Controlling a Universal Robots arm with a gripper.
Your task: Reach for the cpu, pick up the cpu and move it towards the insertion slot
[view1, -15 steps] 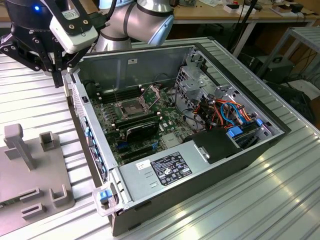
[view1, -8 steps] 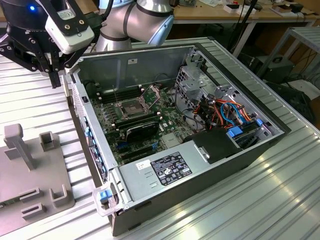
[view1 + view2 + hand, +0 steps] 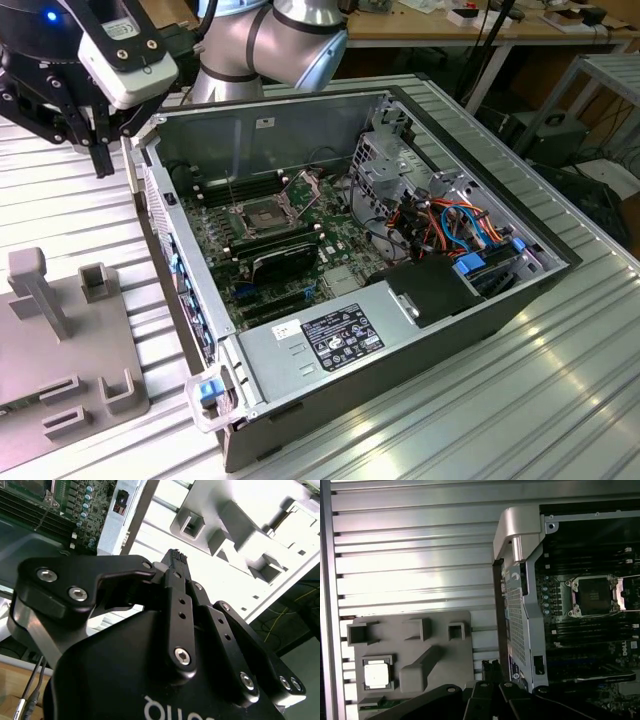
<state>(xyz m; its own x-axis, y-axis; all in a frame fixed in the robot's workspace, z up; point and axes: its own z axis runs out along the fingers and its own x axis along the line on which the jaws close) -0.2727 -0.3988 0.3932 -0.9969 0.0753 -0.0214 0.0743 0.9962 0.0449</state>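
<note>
The cpu (image 3: 376,674) is a pale square chip lying flat in a recess of the grey fixture plate (image 3: 445,650) in the first wrist view. My gripper (image 3: 102,165) hangs above the slatted table just outside the computer case's wall, beyond the plate's far end and apart from the chip. Its black fingers (image 3: 175,560) stand together with nothing between them, and their tips (image 3: 490,664) point down beside the plate's edge. The insertion slot (image 3: 262,215) is the silver-framed socket with a dark centre on the motherboard, with its retention plate raised; the first wrist view has it as well (image 3: 594,596).
The open computer case (image 3: 300,115) holds memory slots, a silver power supply (image 3: 340,335), a drive cage and coloured cables (image 3: 465,225). The grey fixture plate (image 3: 60,350) carries upright posts and brackets. Ribbed aluminium table (image 3: 480,420) surrounds both.
</note>
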